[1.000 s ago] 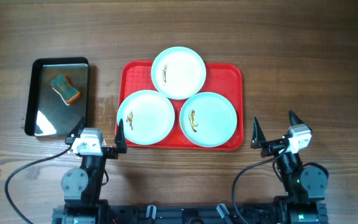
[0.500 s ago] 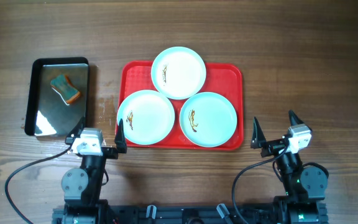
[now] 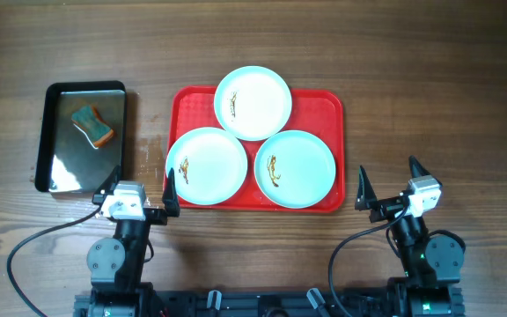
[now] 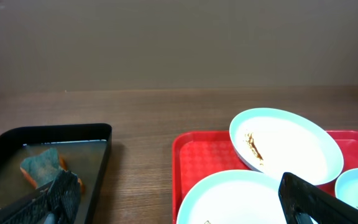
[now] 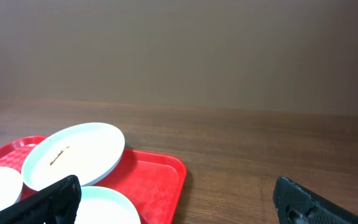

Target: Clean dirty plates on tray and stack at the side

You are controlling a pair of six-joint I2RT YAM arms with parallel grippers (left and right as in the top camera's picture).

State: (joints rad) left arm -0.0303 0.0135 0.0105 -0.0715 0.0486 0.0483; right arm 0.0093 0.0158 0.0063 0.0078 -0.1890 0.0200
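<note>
Three pale blue-white plates lie on the red tray [image 3: 328,104]. The back plate [image 3: 253,102] overlaps the front left plate [image 3: 207,165] and the front right plate [image 3: 294,168]; each has a small brown smear. My left gripper [image 3: 137,195] is open and empty at the near edge, left of the tray's front left corner. My right gripper [image 3: 389,186] is open and empty, right of the tray's front right corner. The left wrist view shows the back plate [image 4: 288,145] and tray [image 4: 204,155]. The right wrist view shows the back plate [image 5: 73,154] and tray [image 5: 157,174].
A black metal pan [image 3: 55,167] holding a teal-and-orange sponge [image 3: 91,124] and some water sits left of the tray; it also shows in the left wrist view [image 4: 98,134]. Bare wooden table lies beyond and right of the tray.
</note>
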